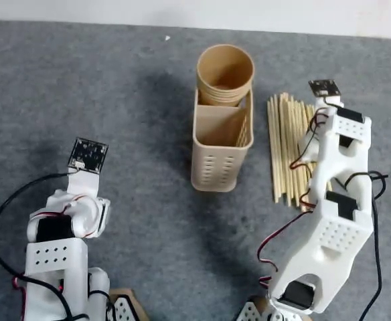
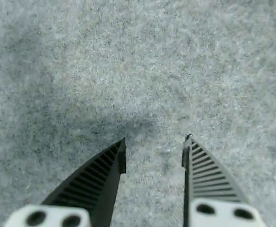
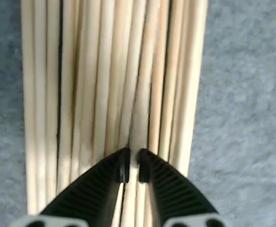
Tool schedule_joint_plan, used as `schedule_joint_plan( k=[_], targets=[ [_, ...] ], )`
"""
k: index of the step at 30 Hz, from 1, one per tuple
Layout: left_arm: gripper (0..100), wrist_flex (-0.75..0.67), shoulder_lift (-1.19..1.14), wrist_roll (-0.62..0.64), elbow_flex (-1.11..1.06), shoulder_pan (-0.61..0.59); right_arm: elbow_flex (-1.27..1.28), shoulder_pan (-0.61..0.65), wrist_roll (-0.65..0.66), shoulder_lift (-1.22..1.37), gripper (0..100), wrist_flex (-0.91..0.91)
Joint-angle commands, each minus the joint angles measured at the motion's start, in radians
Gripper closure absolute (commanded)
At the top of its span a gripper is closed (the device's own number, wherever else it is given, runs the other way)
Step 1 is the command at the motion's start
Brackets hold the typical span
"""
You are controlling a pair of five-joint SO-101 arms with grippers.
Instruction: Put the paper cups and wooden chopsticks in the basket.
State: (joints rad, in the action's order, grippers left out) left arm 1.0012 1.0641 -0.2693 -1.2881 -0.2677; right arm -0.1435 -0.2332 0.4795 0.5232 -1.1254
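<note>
A tan slotted basket (image 1: 215,164) stands upright mid-table, with a stack of brown paper cups (image 1: 225,70) in its far compartment. Several wooden chopsticks (image 1: 286,144) lie side by side on the grey carpet to the right of the basket. My right gripper (image 3: 134,165) is down on that bundle (image 3: 105,85), its black fingers (image 3: 112,177) pinched to a narrow gap with one chopstick between them. My left gripper (image 2: 154,151) hangs open over bare carpet, well left of the basket, with nothing between its fingers.
The right arm (image 1: 336,194) covers the near right part of the chopstick bundle. The left arm (image 1: 68,227) stands at the front left. The basket's near compartment (image 1: 217,124) holds a few sticks along its right wall. Grey carpet (image 1: 135,93) surrounds everything.
</note>
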Motion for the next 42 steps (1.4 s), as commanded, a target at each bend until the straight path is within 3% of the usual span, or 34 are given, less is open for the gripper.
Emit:
schedule_joint_plan(
  k=[1,11,15,22,31,37,42],
  targets=[
    [80,-0.014,0.013,-0.008,0.004,0.012,-0.024,0.012,0.006,-0.005,91.1,-0.01],
    [80,-0.014,0.013,-0.008,0.004,0.012,-0.018,0.013,0.006,0.001,91.2,-0.004],
    [80,-0.012,0.013,-0.008,0.004,0.012,-0.015,0.013,0.006,0.002,99.0,-0.004],
    [80,-0.015,0.013,-0.008,0.002,0.012,-0.024,0.007,-0.005,-0.01,99.2,-0.015],
    [80,-0.017,0.013,-0.008,0.002,0.012,-0.335,0.001,-0.244,-0.248,99.2,-0.114],
    [80,-0.017,0.013,-0.008,0.002,0.012,-0.495,0.136,-0.334,-0.513,99.2,-0.177],
    [80,-0.017,0.013,-0.008,0.002,0.012,-0.493,0.272,-0.442,-0.684,99.2,-0.061]
  ],
)
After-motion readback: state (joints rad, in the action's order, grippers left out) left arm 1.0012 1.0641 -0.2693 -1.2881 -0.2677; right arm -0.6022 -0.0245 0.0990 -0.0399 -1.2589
